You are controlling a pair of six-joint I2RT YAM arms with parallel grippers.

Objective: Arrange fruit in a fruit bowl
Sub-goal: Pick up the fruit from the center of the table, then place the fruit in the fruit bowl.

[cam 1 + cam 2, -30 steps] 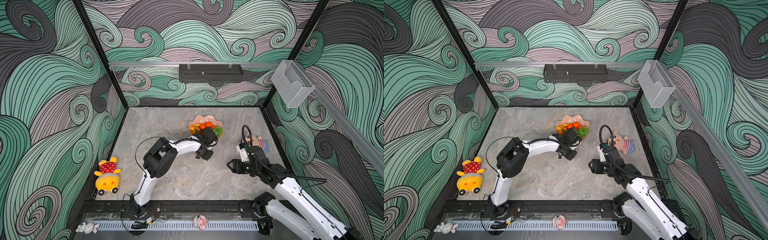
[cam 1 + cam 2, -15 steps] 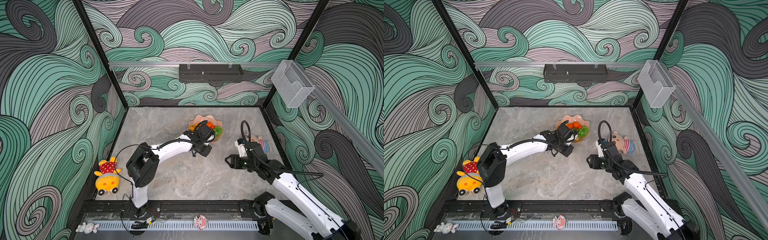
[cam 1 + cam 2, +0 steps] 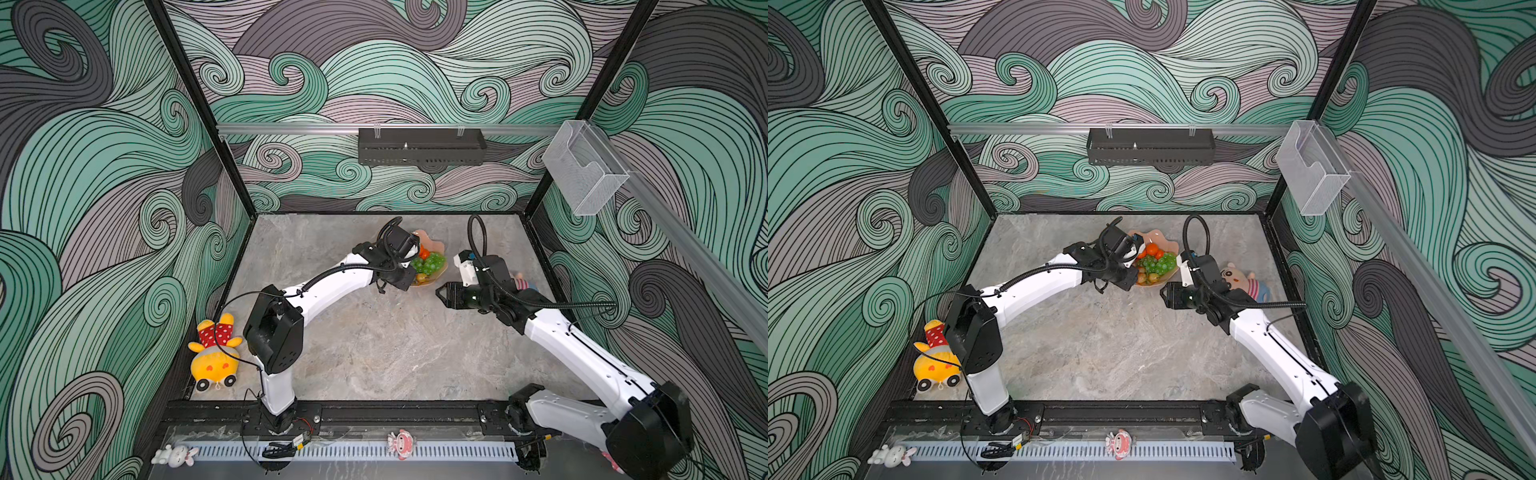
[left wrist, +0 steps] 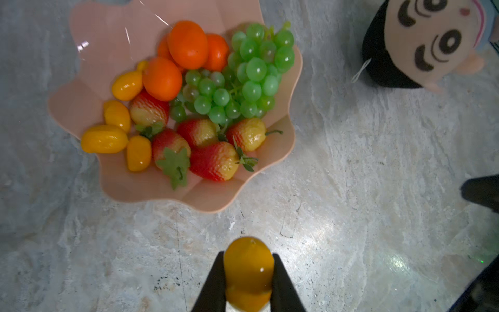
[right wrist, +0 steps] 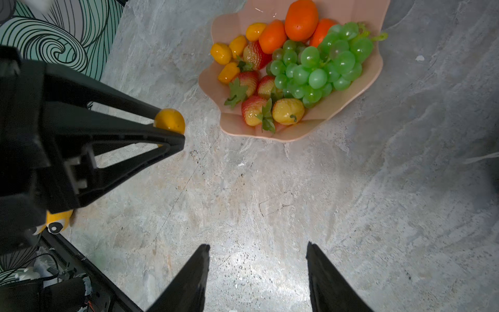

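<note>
one yellow oval fruit (image 4: 248, 275) pinched in left gripper (image 4: 248, 255), long axis along jaws; right gripper (image 5: 257, 244) parted, empty

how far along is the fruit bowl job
Done: grape bunch, tangerines, strawberries and yellow ovals lie in the fruit bowl. In hand: left pincer shut on one more yellow oval, short of the rim. Left: drop it in; right pincer open, empty.

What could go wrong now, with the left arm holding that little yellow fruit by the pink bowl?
The yellow fruit is pinched only at the tips of the left gripper, so it may slip out short of the bowl.
The bowl's near side is crowded; a drop there could knock out the yellow oval lying at its rim.
The open right gripper sits close, so the arms might clash.
</note>
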